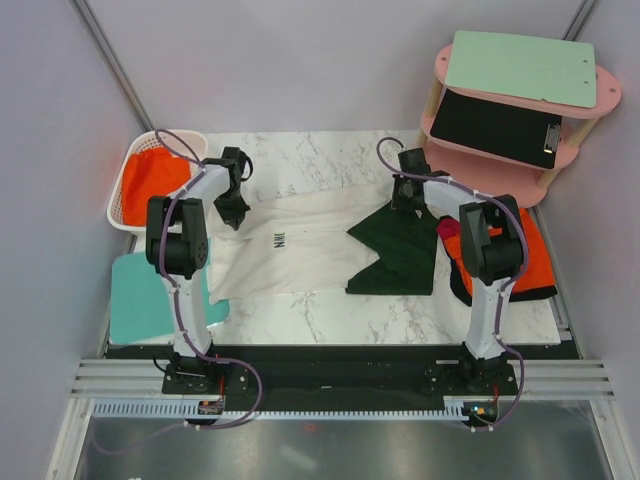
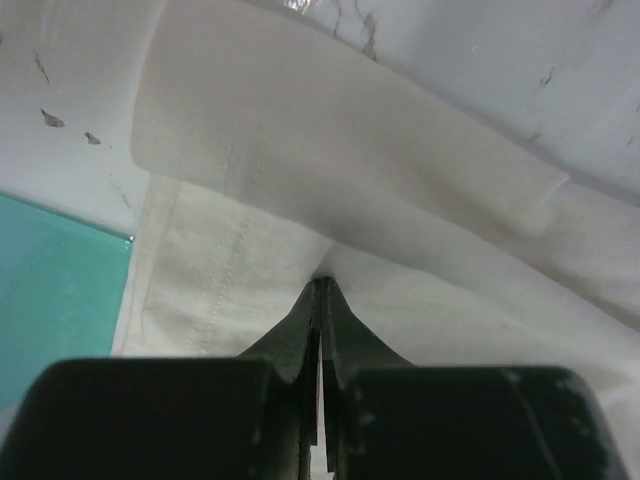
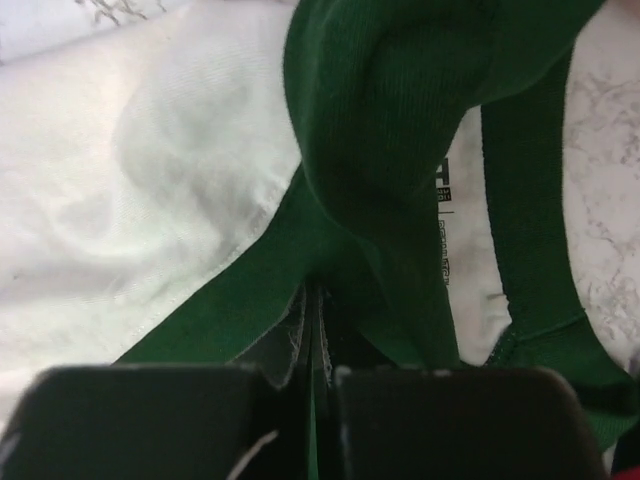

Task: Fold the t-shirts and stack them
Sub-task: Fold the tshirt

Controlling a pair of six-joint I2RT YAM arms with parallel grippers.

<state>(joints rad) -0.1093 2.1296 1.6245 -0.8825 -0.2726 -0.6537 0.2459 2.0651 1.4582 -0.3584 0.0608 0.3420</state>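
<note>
Since the green sleeves and collar are part of the cream t-shirt [image 1: 290,250] on the table [image 1: 330,315], both arms grip the same shirt: left pincer [image 2: 322,285] clamped on cream cloth, right pincer [image 3: 312,290] clamped on green fabric, prob. to move or fold it.

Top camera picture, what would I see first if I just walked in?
On the marble table lies a cream-white t-shirt with dark green sleeves and collar. The left gripper pinches its white part, the right gripper its green part. Bright orange cloth fills the basket at far left.
</note>
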